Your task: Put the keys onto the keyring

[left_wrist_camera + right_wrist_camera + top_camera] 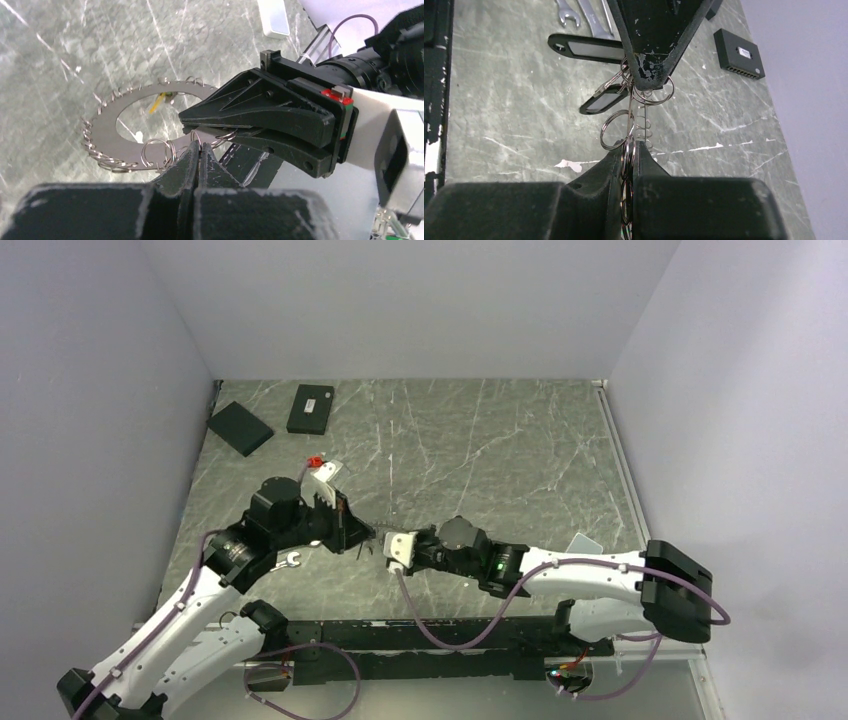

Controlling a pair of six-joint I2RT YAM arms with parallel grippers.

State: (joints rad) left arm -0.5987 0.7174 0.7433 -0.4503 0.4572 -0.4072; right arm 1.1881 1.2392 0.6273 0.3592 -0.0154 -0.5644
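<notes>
The keyring is a flat grey metal ring held above the table. The keys show as small silver wire loops fringing its rim. A small brass-coloured piece shows through its hole. My left gripper is shut on one loop at the near rim. My right gripper comes in from the right and is shut on the rim beside it. In the right wrist view my right gripper clamps the keyring edge-on, with the left gripper just above. In the top view both grippers meet at mid-table.
Two black key tags hang at the left gripper's tip and two silver wrenches lie below the grippers. Two flat black boxes lie at the back left. A small red piece sits by the left arm, and a pale block to the right.
</notes>
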